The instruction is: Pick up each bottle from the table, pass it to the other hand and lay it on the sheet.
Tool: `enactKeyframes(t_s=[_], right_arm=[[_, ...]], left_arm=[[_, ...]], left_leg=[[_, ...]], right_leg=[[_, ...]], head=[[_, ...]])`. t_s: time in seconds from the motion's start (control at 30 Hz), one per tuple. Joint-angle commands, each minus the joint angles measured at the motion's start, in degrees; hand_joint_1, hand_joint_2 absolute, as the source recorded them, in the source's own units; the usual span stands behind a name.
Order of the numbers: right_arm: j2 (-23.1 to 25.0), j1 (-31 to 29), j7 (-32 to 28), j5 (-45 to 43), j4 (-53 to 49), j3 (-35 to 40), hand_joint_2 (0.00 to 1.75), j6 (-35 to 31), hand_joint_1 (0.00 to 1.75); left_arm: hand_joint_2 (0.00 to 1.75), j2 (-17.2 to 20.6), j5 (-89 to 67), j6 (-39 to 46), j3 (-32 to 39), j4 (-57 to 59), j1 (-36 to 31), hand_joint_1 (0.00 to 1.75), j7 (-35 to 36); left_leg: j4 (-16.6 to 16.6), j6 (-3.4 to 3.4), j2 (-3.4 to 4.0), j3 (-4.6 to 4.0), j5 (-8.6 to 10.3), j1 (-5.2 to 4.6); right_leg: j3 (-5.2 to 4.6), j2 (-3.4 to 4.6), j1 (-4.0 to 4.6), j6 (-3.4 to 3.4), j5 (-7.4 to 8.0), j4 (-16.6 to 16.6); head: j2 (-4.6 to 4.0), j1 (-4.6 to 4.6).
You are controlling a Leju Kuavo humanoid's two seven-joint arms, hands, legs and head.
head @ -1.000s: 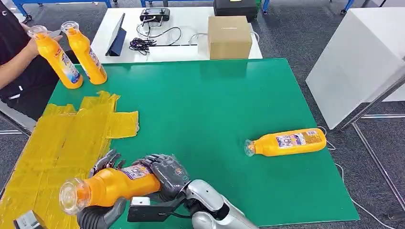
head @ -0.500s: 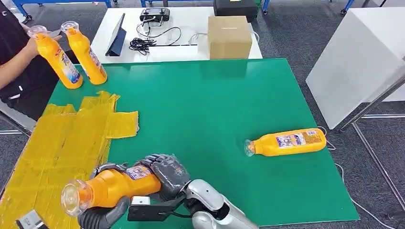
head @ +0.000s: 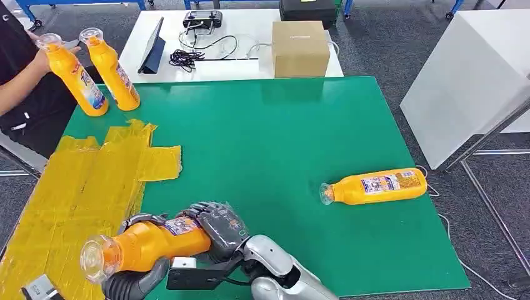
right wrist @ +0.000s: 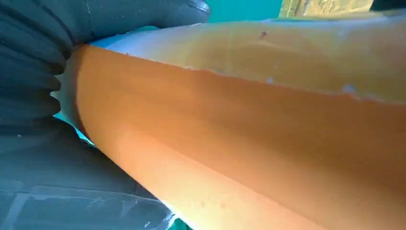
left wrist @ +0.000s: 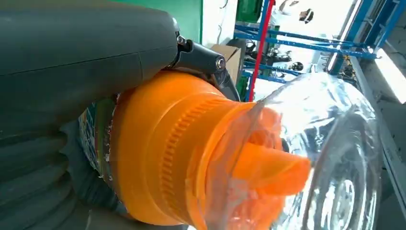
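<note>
Handing off mid-air at the near left, both the right hand (head: pixel 215 228) and left hand (head: pixel 134 281) grip one bottle (head: pixel 147 245) above the sheet (head: pixel 75 187) edge, another bottle (head: pixel 374 186) waiting far right.

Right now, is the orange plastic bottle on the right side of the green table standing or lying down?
Lying down. The orange plastic bottle rests on its side on the green table.

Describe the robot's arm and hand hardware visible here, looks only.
Right arm: rounded silver shells with a black bracket near the wrist. Right hand: dark grey, metallic-looking segmented fingers. Left hand: matching dark grey, with a thick smooth thumb and ribbed grey cover.
</note>
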Motion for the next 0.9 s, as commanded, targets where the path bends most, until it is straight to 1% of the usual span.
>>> enactKeyframes(t_s=[0.03, 0.07, 0.13, 0.17, 0.2, 0.23, 0.3, 0.33, 0.37, 0.4, 0.43, 0.5, 0.57, 0.6, 0.67, 0.7, 0.73, 0.77, 0.8, 0.83, 0.9], right_arm=[[-4.2, 3.6, -0.5, 1.5, -4.7, -3.4, 0.00, -6.1, 0.00], [-5.4, 6.0, -1.0, 2.1, -7.4, -5.5, 0.00, -7.6, 0.00], [-6.3, 8.8, -1.5, 3.4, -10.2, -8.1, 0.00, -8.7, 0.00], [-7.0, 11.0, -1.9, 4.8, -12.5, -10.1, 0.00, -9.8, 0.00], [-7.3, 13.2, -2.2, 6.1, -14.7, -12.1, 0.00, -11.0, 0.00], [-8.0, 15.6, -2.1, 7.2, -17.2, -14.0, 0.00, -12.0, 0.00], [-8.4, 18.1, -2.1, 8.0, -20.1, -16.1, 0.00, -12.6, 0.00], [-8.6, 19.5, -2.2, 8.2, -21.4, -17.2, 0.00, -12.8, 0.00], [-8.8, 20.1, -2.2, 8.0, -21.9, -17.6, 0.00, -12.9, 0.00], [-8.7, 21.0, -2.3, 8.7, -22.7, -18.3, 0.00, -12.3, 0.00], [-8.7, 21.0, -2.3, 8.7, -22.7, -18.3, 0.00, -12.3, 0.00], [-8.3, 21.1, -2.2, 9.1, -22.2, -18.8, 0.00, -11.9, 0.00], [-7.9, 21.3, -2.2, 9.3, -22.1, -19.2, 0.00, -12.0, 0.00], [-7.9, 21.3, -2.2, 9.3, -22.1, -19.2, 0.00, -12.0, 0.00], [-7.8, 21.6, -2.2, 9.5, -22.4, -19.5, 0.00, -12.0, 0.00], [-7.9, 22.1, -2.0, 9.7, -23.1, -19.8, 0.00, -12.1, 0.00], [-8.1, 22.4, -2.0, 9.8, -23.4, -19.8, 0.00, -12.1, 0.00], [-8.3, 22.7, -1.8, 10.1, -24.0, -20.1, 0.00, -12.1, 0.00], [-8.6, 23.4, -1.5, 10.3, -25.2, -20.6, 0.00, -12.3, 0.00], [-8.5, 24.0, -1.1, 10.9, -26.1, -21.1, 0.00, -12.2, 0.00], [-9.3, 24.9, -0.8, 11.5, -27.9, -21.9, 0.00, -12.2, 0.00]], left_arm=[[1.75, -4.1, -0.5, 0.8, 2.0, -2.1, 0.8, 1.75, 0.8], [1.75, -4.7, -0.7, 1.1, 3.8, -2.7, 1.3, 1.75, 0.8], [1.75, -5.9, -2.4, 1.6, 6.4, -3.2, 1.7, 1.75, 0.6], [1.75, -7.0, -2.9, 1.8, 8.5, -3.6, 2.0, 1.75, 0.5], [1.75, -8.0, -4.7, 2.3, 10.6, -4.0, 2.3, 1.75, 0.0], [1.75, -9.0, -5.5, 2.8, 12.8, -4.5, 2.7, 1.75, -0.1], [1.75, -10.5, -7.0, 3.3, 15.3, -4.8, 3.2, 1.75, -0.5], [1.75, -11.3, -7.8, 3.3, 16.7, -4.7, 3.5, 1.75, -0.3], [1.75, -11.5, -7.9, 3.3, 17.1, -4.5, 3.7, 1.75, -0.3], [1.75, -12.7, -9.5, 3.4, 18.4, -4.0, 3.5, 1.75, -0.7], [1.75, -12.7, -9.5, 3.4, 18.4, -4.0, 3.5, 1.75, -0.7], [1.75, -13.8, -13.0, 5.3, 18.9, -3.1, 2.6, 1.75, -1.5], [1.75, -14.6, -16.3, 7.7, 19.0, -2.5, 1.7, 1.75, -2.1], [1.75, -14.6, -16.3, 7.7, 19.0, -2.5, 1.7, 1.75, -2.1], [1.75, -15.1, -21.0, 11.7, 18.8, -2.2, 1.2, 1.75, -3.4], [1.75, -15.1, -28.7, 17.8, 18.3, -1.6, 0.5, 1.75, -4.9], [1.75, -15.1, -29.0, 18.2, 17.8, -1.4, 0.2, 1.75, -4.8], [1.75, -14.8, -34.8, 22.7, 17.6, -0.9, -0.3, 1.75, -4.5], [1.75, -14.8, -46.7, 30.4, 17.0, 0.9, -1.3, 1.75, -2.5], [1.75, -14.2, -54.2, 33.3, 17.0, 2.4, -1.8, 1.75, 0.4], [1.75, -13.7, -64.3, 38.1, 16.1, 5.2, -2.8, 1.75, 3.4]], left_leg=[[0.0, -0.01, -0.10, 0.02, 0.00, 0.06], [0.0, -0.02, -0.11, 0.07, -0.01, 0.06], [0.0, 0.00, -0.21, 0.08, -0.01, 0.06], [0.0, 0.00, -0.15, 0.01, 0.01, 0.00], [0.0, -0.01, -0.18, 0.10, -0.02, 0.03], [0.0, -0.01, -0.17, 0.04, -0.01, 0.04], [0.0, -0.03, -0.21, 0.16, -0.06, 0.07], [0.0, -0.01, -0.17, 0.02, -0.02, 0.02], [0.0, -0.03, -0.20, 0.03, -0.03, 0.04], [0.0, -0.04, -0.18, 0.11, -0.05, 0.06], [0.0, -0.04, -0.20, 0.15, -0.06, 0.05], [0.0, -0.02, -0.08, 0.04, -0.02, 0.02], [0.0, -0.05, -0.06, 0.18, -0.05, 0.06], [0.0, -0.02, -0.08, 0.04, -0.01, 0.01], [0.0, -0.03, -0.06, 0.08, -0.01, 0.01], [0.0, -0.02, -0.09, 0.06, 0.00, 0.01], [0.0, -0.01, -0.09, 0.03, 0.01, 0.00], [0.0, -0.03, -0.15, 0.09, 0.01, 0.02], [-0.1, -0.02, -0.12, 0.11, 0.01, 0.01], [-0.1, -0.01, -0.15, 0.07, 0.02, -0.02], [-0.1, -0.02, -0.22, 0.14, 0.03, -0.01]], right_leg=[[0.11, -0.12, 0.05, 0.03, 0.00, -0.1], [0.17, -0.14, 0.06, 0.04, -0.01, -0.1], [0.21, -0.23, 0.06, 0.05, -0.03, -0.1], [0.07, -0.15, 0.00, 0.04, -0.01, -0.1], [0.21, -0.19, 0.02, 0.05, -0.03, -0.1], [0.14, -0.18, 0.03, 0.03, -0.01, -0.1], [0.29, -0.24, 0.05, 0.04, -0.06, -0.2], [0.11, -0.18, 0.00, 0.02, -0.03, -0.1], [0.14, -0.22, 0.02, 0.02, -0.04, -0.1], [0.22, -0.21, 0.04, 0.02, -0.05, -0.1], [0.27, -0.23, 0.03, 0.02, -0.06, -0.2], [0.08, -0.10, 0.00, 0.02, -0.01, -0.1], [0.25, -0.10, 0.04, 0.03, -0.01, -0.2], [0.08, -0.10, -0.01, 0.02, 0.01, -0.1], [0.11, -0.08, -0.01, 0.03, 0.01, -0.1], [0.10, -0.12, -0.01, 0.03, 0.00, -0.1], [0.05, -0.10, -0.02, 0.02, 0.01, -0.1], [0.16, -0.18, 0.00, 0.03, 0.00, -0.1], [0.15, -0.15, 0.00, 0.02, 0.00, -0.1], [0.11, -0.17, -0.03, 0.02, 0.00, -0.1], [0.20, -0.24, -0.03, 0.03, -0.01, -0.2]], head=[[0.00, 0.00], [0.00, 0.00], [0.00, 0.04], [0.00, 0.00], [0.00, 0.02], [0.00, 0.00], [0.00, 0.04], [0.00, 0.00], [0.00, 0.02], [0.00, 0.00], [0.00, 0.02], [0.00, 0.00], [0.00, 0.00], [0.00, 0.02], [0.00, 0.00], [0.00, 0.02], [0.00, 0.00], [0.00, 0.00], [0.00, 0.00], [0.00, 0.00], [0.00, 0.00]])
